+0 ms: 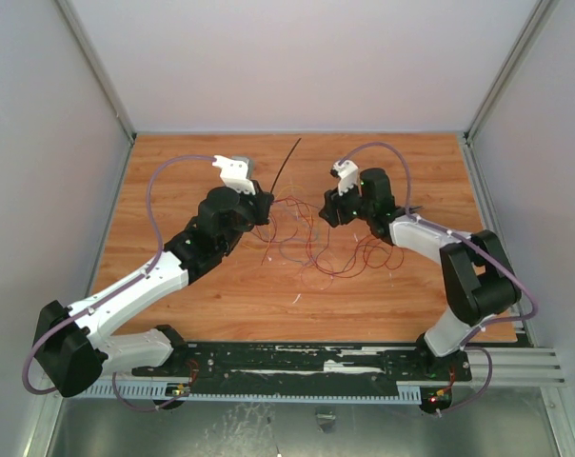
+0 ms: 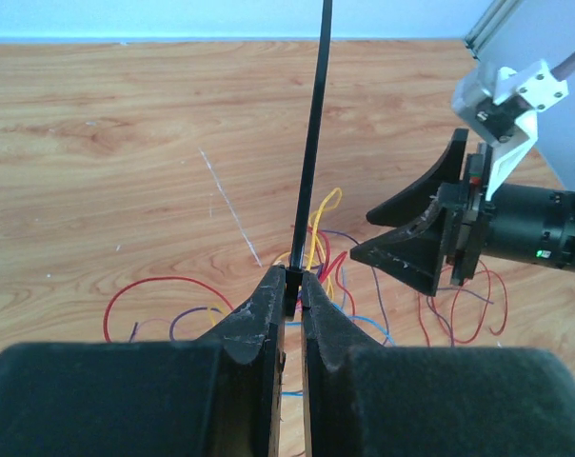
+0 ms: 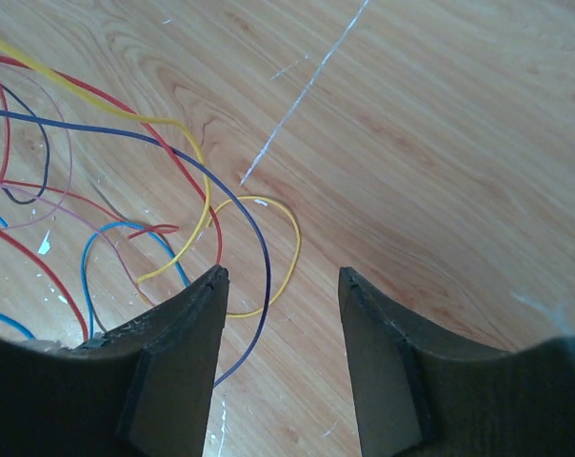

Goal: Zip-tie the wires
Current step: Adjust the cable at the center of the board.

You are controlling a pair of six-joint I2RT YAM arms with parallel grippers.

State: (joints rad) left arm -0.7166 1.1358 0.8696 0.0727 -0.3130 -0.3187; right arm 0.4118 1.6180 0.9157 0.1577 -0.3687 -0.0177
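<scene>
The left hand (image 2: 294, 284) is clenched on the zip tie (image 2: 313, 143), its two fingers pressed together on the strip's lower end. From that pinch the black strip rises straight and nearly upright in the left wrist view. From above it slants away toward the far side of the bench (image 1: 440, 176), and its free end is in the air, as far as I can tell.

Just beyond the left fingertips lie the wires (image 1: 318, 249). They form a loose tangle of red, yellow, blue and purple loops spread on the wood between the two arms.

The right hand (image 3: 281, 286) faces the left one across that tangle. It is released, its fingers spread wide over wires and wood. It hangs at the right edge of the wires. A yellow loop and a dark blue strand curl on the bench beside the finger on the left of its wrist view. The two hands are near each other but apart.
</scene>
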